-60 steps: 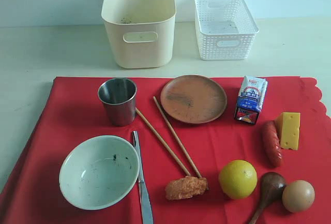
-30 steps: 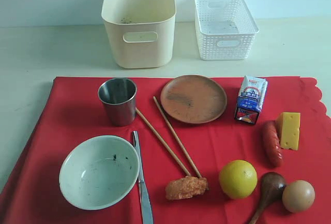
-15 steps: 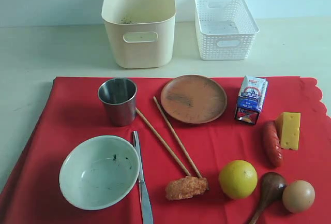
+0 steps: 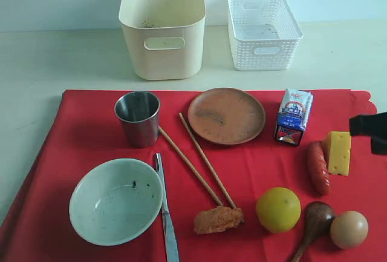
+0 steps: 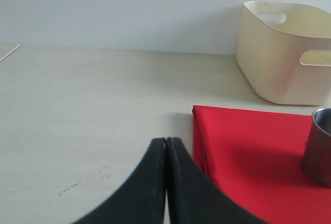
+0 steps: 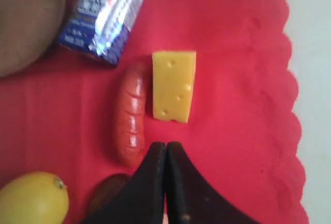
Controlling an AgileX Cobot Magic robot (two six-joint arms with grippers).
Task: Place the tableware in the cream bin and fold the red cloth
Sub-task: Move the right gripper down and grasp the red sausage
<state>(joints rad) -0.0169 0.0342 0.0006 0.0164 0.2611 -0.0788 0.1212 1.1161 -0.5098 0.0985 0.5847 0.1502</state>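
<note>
Nothing is sitting in the cream bin point(image 4: 162, 26) yet. It is standing open-topped on the bare counter point(image 4: 48, 56) behind the plate point(image 4: 226, 115), off the red cloth point(image 4: 78, 135), probably so the cloth can be folded without disturbing it. The cloth is lying flat under every item, so folding looks like the last job.

The steel cup point(image 4: 138, 117) is standing upright left of the plate. The bowl point(image 4: 115, 200) is resting in front of the plate and to its left, with the knife point(image 4: 164, 207) lying along the bowl's plate-side edge. The two chopsticks point(image 4: 196, 162) are slanting forward from the plate's left rim. The spoon point(image 4: 314, 222) is lying well in front of the plate to its right, just beside the egg point(image 4: 349, 229).

The right jaws are pressed together, gripping nothing, and hovering right of the plate by the cheese point(image 4: 337, 152) and sausage point(image 4: 317, 167). Those are food, and one of them seems the likelier target on that side. The left jaws are likewise closed and empty, hanging over bare counter far left of the plate with the cup ahead of them. Either pair will need opening before a pickup.
</note>
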